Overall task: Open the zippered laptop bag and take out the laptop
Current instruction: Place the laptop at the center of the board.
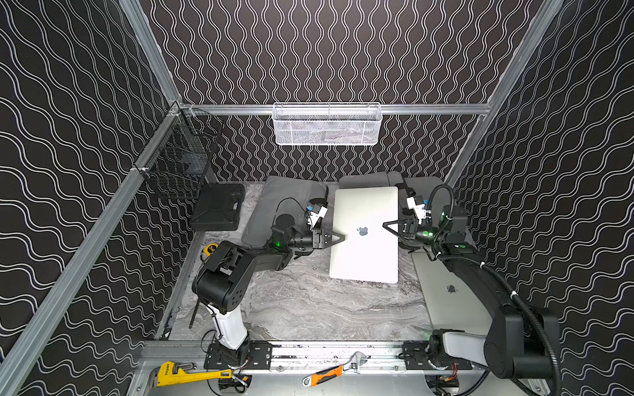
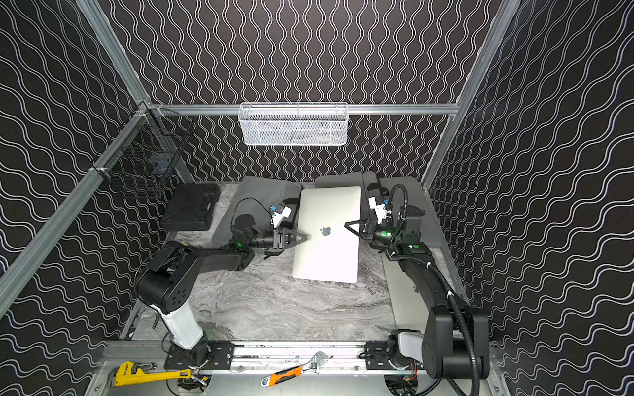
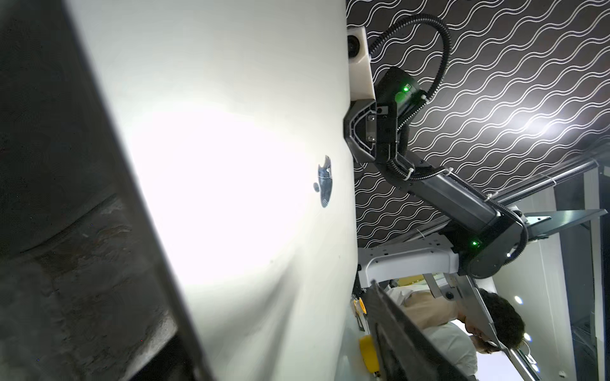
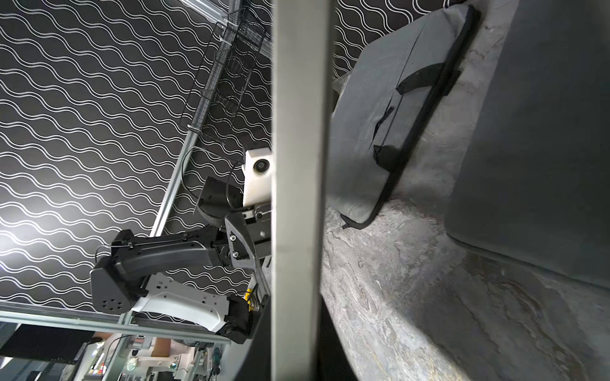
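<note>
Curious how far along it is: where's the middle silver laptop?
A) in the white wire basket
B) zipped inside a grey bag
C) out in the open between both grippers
C: the laptop shows bare, with the left gripper and right gripper at its side edges.

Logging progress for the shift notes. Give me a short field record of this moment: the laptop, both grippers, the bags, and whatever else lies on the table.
laptop: silver laptop, out of the bags, apparently raised off the table
right gripper: right gripper shut on the laptop's edge on its own side
left gripper: left gripper at the opposite edge; grip unclear
bags: grey bag behind the left arm; second grey bag behind the laptop
other: second laptop flat under the right arm; black case at far left
</note>
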You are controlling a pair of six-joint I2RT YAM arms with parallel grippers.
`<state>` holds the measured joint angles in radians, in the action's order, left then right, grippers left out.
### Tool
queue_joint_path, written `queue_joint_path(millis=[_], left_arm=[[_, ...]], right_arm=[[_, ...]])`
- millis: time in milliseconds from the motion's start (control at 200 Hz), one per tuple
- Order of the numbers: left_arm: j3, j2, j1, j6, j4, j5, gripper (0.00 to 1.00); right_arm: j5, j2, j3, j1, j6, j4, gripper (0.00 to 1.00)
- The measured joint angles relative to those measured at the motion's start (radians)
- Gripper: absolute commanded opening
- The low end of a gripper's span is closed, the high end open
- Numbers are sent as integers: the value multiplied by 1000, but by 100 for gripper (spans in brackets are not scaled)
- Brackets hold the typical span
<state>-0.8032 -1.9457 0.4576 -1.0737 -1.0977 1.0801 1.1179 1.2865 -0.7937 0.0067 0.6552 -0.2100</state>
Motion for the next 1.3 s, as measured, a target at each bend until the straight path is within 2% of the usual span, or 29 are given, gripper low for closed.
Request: queue_joint_path(millis=[155,220,280,415,631,806,956,1301], left_arm=[[19,-21,3,-73,-60,3,15],[28,-37,6,-127,-116,24,6],[40,-44,14,-165,-158,21,0],[77,-55,46,-187,-196,-19,0],[146,-92,122,-180,-239,-77,0],[196,-146,201,-208,-253,-129,0],[228,-185,268,-233,-257,-216,0],[260,-257,336,-254,-273,-340,0]], right_arm=[[26,33,-4,6,17,-31,0],[21,52,-11,5,-17,-21,3],[18,69,-25,1,-45,9,12],[-41,100,-36,-1,-80,89,35],[-170,108,-27,-48,-91,231,50],[-341,75,-26,-112,-127,346,52],[-455,64,-19,-118,-171,406,54],[-654,-27,28,-119,-204,444,56]])
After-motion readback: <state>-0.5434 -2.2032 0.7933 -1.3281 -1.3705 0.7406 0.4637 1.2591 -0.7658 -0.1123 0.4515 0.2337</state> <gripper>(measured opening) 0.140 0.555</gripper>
